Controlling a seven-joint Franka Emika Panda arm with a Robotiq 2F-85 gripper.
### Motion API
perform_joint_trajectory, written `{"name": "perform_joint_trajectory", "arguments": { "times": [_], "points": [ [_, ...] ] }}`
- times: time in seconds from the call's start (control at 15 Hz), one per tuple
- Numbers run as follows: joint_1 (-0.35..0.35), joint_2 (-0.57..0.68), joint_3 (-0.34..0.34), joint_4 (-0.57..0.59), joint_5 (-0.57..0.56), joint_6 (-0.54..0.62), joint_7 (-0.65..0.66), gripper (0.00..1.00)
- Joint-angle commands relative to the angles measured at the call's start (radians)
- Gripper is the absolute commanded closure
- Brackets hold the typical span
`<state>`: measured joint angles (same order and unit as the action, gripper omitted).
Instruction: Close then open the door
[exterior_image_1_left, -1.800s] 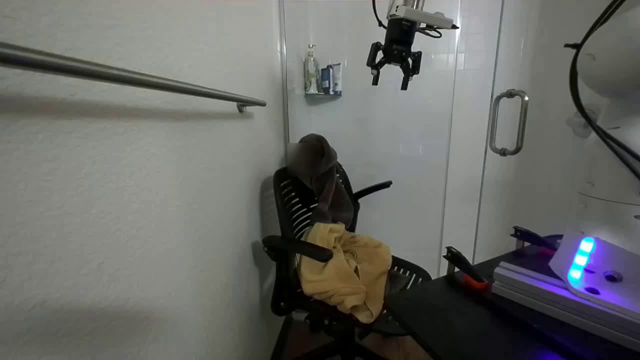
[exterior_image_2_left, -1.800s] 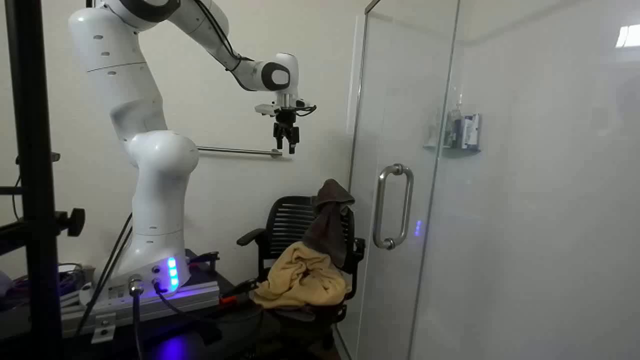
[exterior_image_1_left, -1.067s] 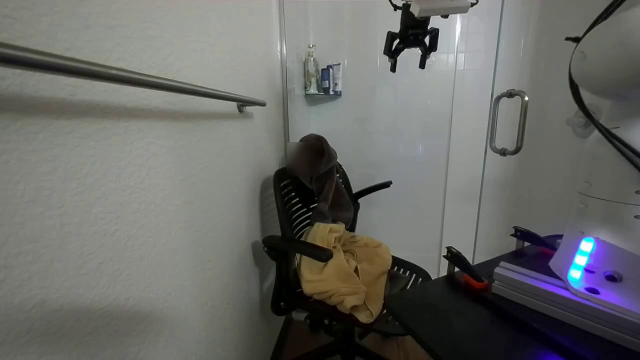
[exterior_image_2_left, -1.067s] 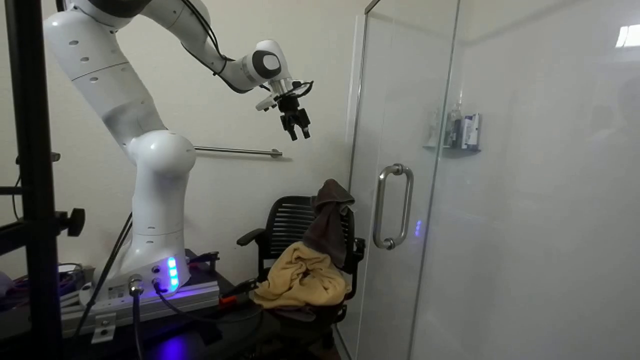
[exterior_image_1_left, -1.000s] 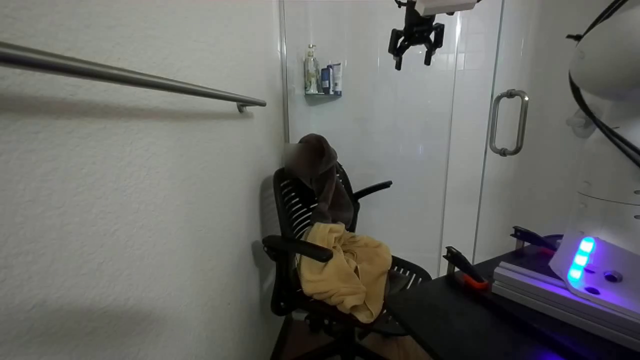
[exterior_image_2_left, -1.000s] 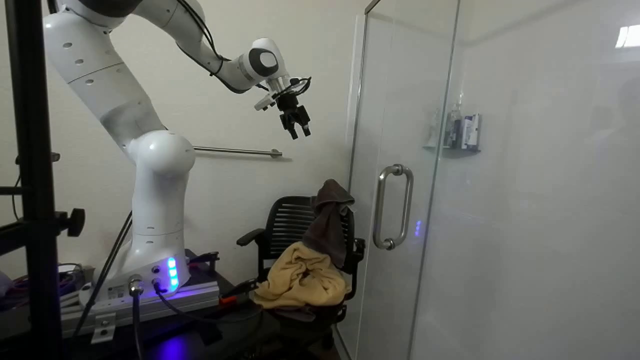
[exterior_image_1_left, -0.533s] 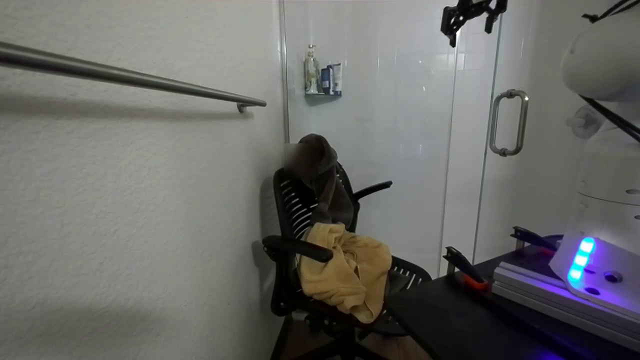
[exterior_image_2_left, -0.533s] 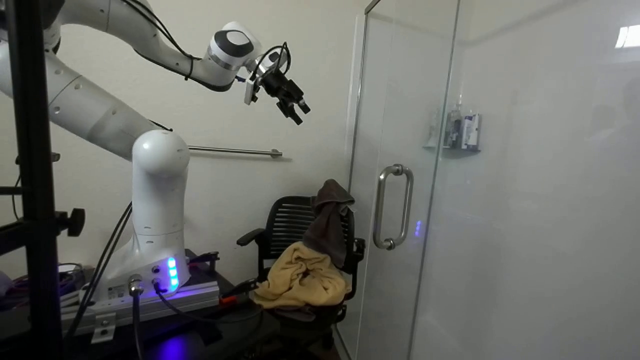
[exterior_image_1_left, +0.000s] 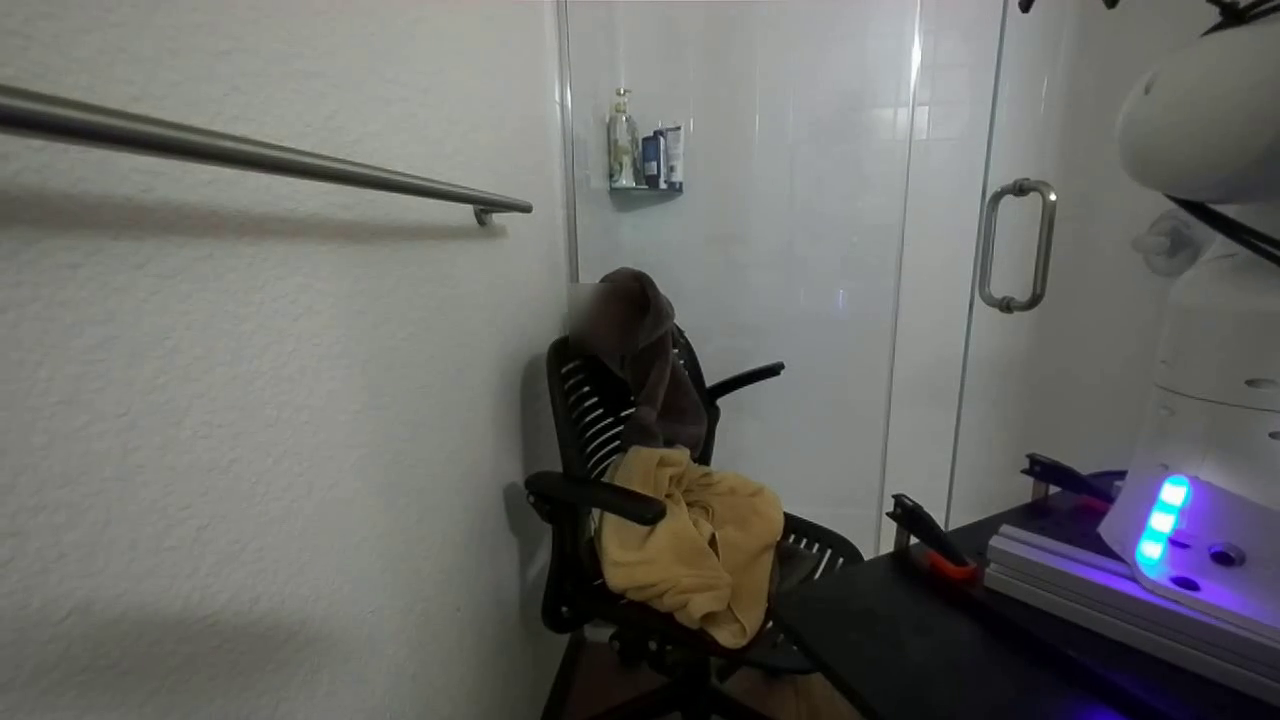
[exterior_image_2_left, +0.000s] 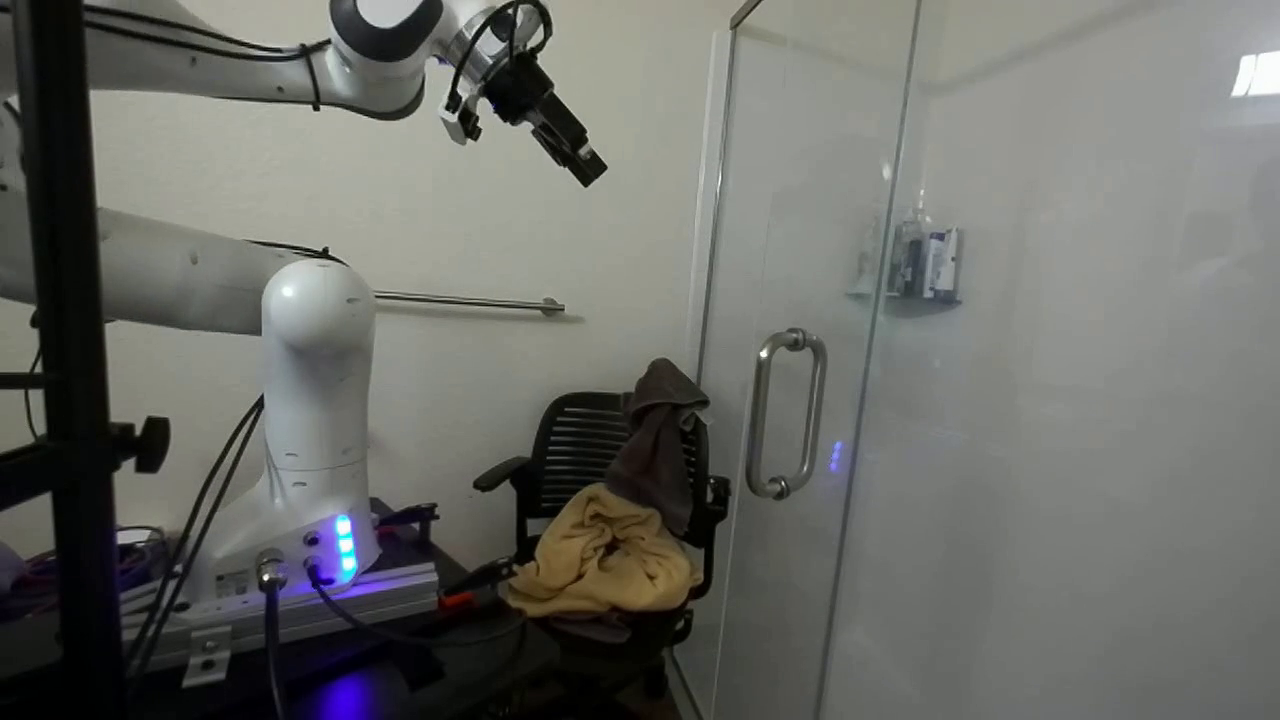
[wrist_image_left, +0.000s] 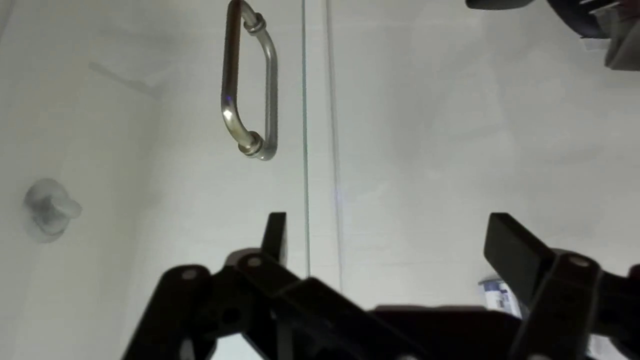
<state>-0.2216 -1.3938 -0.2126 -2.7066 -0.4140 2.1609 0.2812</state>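
The door is a clear glass panel, seen in both exterior views (exterior_image_1_left: 1095, 390) (exterior_image_2_left: 775, 600) and at left in the wrist view (wrist_image_left: 190, 210). Its silver loop handle shows in both exterior views (exterior_image_1_left: 1046, 245) (exterior_image_2_left: 758, 420) and at the top of the wrist view (wrist_image_left: 230, 65). I cannot tell whether the door is fully shut. My gripper (exterior_image_2_left: 592, 170) is in the air, left of and above the handle, tilted towards the glass and apart from it. In the wrist view the gripper (wrist_image_left: 387, 220) is open and empty. In an exterior view only its fingertips (exterior_image_1_left: 1068, 5) show.
A black chair (exterior_image_2_left: 580, 440) with a yellow cloth (exterior_image_2_left: 600, 560) and a dark towel (exterior_image_2_left: 655, 440) stands before the glass. A metal bar (exterior_image_1_left: 250, 145) runs along the wall. Bottles (exterior_image_1_left: 625, 145) stand on a shelf behind the glass. Clamps (exterior_image_1_left: 930, 535) stick up from the black table (exterior_image_1_left: 900, 620).
The arm has drawn back and up, and the gripper has tilted from pointing down to pointing towards the glass. In an exterior view it rises almost out of frame. Door and handle have not moved.
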Motion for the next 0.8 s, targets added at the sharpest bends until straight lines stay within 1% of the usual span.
{"name": "perform_joint_trajectory", "arguments": {
  "times": [0.0,0.13,0.2,0.27,0.4,0.47,0.73],
  "points": [
    [0.016,-0.051,-0.16,0.008,0.125,-0.003,-0.173,0.0],
    [-0.005,-0.045,-0.205,0.034,0.186,-0.029,-0.213,0.0],
    [-0.038,-0.027,-0.207,0.041,0.183,-0.014,-0.215,0.0],
    [-0.087,0.015,-0.191,0.043,0.147,0.05,-0.187,0.0],
    [-0.133,0.052,-0.163,0.04,0.131,0.134,-0.136,0.0],
    [-0.157,0.077,-0.159,0.046,0.123,0.175,-0.13,0.0],
    [-0.272,0.255,-0.126,0.09,0.134,0.383,-0.044,0.0]
  ]
}}
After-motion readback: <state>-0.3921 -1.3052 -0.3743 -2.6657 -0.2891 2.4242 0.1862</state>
